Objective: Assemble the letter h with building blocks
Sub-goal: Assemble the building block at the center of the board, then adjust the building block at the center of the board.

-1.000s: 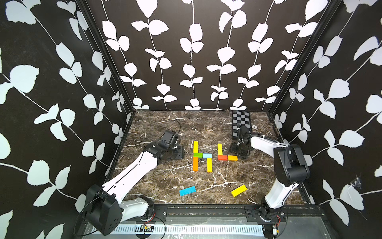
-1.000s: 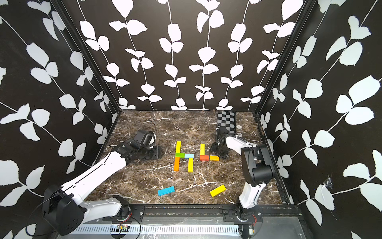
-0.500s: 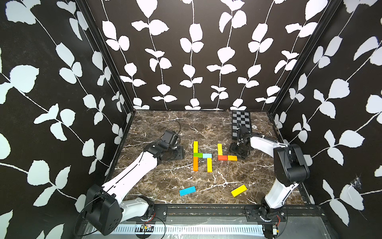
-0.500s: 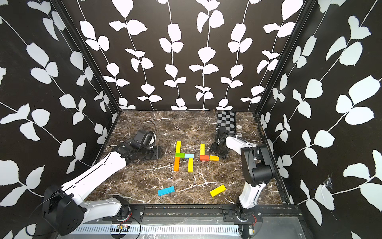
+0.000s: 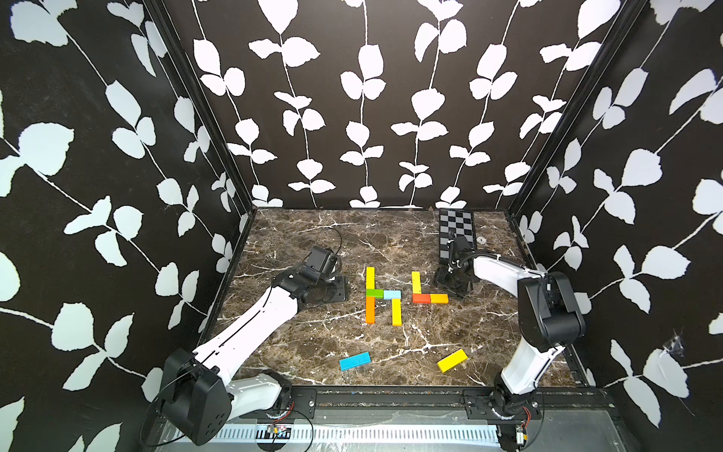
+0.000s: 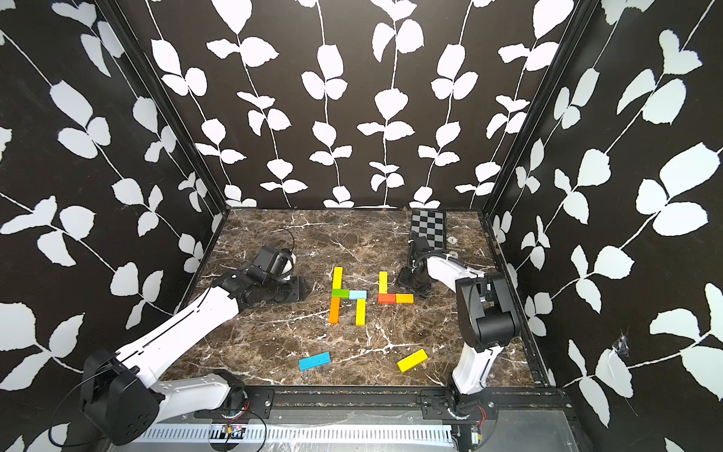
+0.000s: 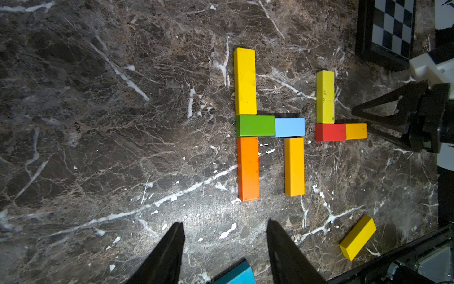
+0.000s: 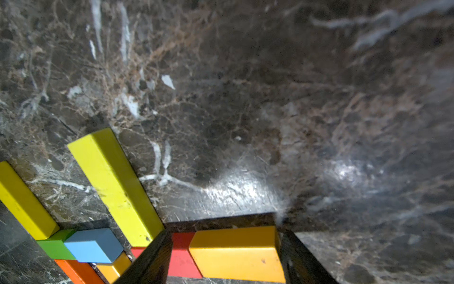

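Five building blocks lie joined as an h at the middle of the marble tabletop [image 5: 313, 344]. A long yellow block [image 5: 370, 277] lies farthest, with a short green block [image 5: 374, 293] touching its near end and a long orange block [image 5: 370, 310] nearer again. A short light blue block [image 5: 392, 294] sits just right of the green, and a long amber block [image 5: 396, 312] runs toward the near side from it.

Just right of the h, a second long yellow block [image 5: 416, 281], a short red block [image 5: 421, 298] and a short amber block [image 5: 439, 298] make an L. A blue block [image 5: 354, 361] and a third yellow block [image 5: 452, 360] lie loose by the near edge, well apart.

The right gripper [image 8: 224, 232] stands over the L's right end with its fingers spread. The short amber block and part of the red lie between them; I cannot tell whether they touch. The left gripper [image 7: 224, 222] hangs well above the table, left of the h, fingers apart with only bare marble between the tips. A chequered board [image 5: 455, 225] lies at the far right.
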